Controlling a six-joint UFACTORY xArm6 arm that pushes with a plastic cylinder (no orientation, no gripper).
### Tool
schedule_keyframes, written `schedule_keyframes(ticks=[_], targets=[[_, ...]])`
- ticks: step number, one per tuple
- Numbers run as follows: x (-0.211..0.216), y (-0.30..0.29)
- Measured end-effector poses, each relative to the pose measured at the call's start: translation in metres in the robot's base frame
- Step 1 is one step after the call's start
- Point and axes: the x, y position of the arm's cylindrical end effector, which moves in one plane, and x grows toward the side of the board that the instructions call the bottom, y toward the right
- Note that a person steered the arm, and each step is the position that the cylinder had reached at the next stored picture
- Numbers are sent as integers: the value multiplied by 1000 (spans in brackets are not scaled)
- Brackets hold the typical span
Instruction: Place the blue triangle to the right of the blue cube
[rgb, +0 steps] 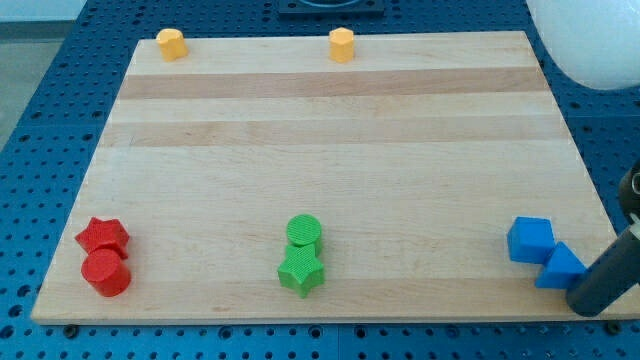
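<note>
One wooden bench (330, 150) carries everything we see. Our rod enters at four o'clock; our tip (584, 303) touches the blue triangle (562, 267), which sits at four o'clock of the blue cube (529, 240), touching it. We carry no jaws, only the rod.

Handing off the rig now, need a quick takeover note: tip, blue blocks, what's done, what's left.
Tip: my tip is at the board's bottom right corner, right against the lower right side of the blue triangle.
Blocks: the blue cube sits near the view's right edge; the triangle lies just right of and slightly below it, apparently touching.
Done: triangle is already on the cube's right side.
Left: maybe a small nudge up the view to line them up, then pull the rod away.
</note>
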Motion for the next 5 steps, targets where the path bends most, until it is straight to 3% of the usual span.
schedule_keyframes(ticks=[5], targets=[[-33,-2]])
